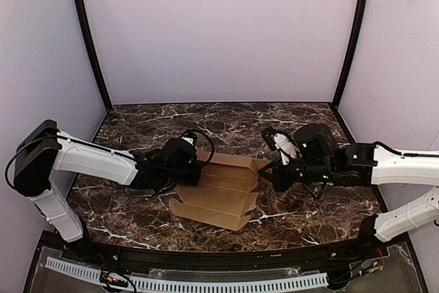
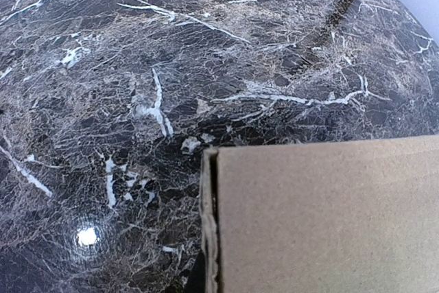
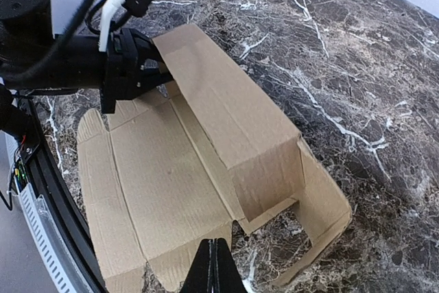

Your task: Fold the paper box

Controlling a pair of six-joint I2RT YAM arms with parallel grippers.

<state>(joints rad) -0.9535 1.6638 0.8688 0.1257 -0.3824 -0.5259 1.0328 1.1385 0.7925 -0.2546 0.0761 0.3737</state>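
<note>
The paper box (image 1: 219,195) lies partly unfolded on the marble table between both arms. It is plain brown cardboard, with its back panel (image 3: 226,114) raised and a side flap (image 3: 322,204) standing at the right end. My left gripper (image 1: 197,169) is at the left end of that raised panel, shut on its edge (image 3: 147,77). In the left wrist view the cardboard (image 2: 322,217) fills the lower right and hides the fingers. My right gripper (image 3: 212,269) is shut with nothing in it, its tips just over the box's right edge (image 1: 264,175).
The dark marble table (image 1: 226,121) runs back to pale walls with black corner posts (image 1: 89,39). A black rail and a white cable strip (image 1: 185,280) edge the near side, close to the box's front flaps.
</note>
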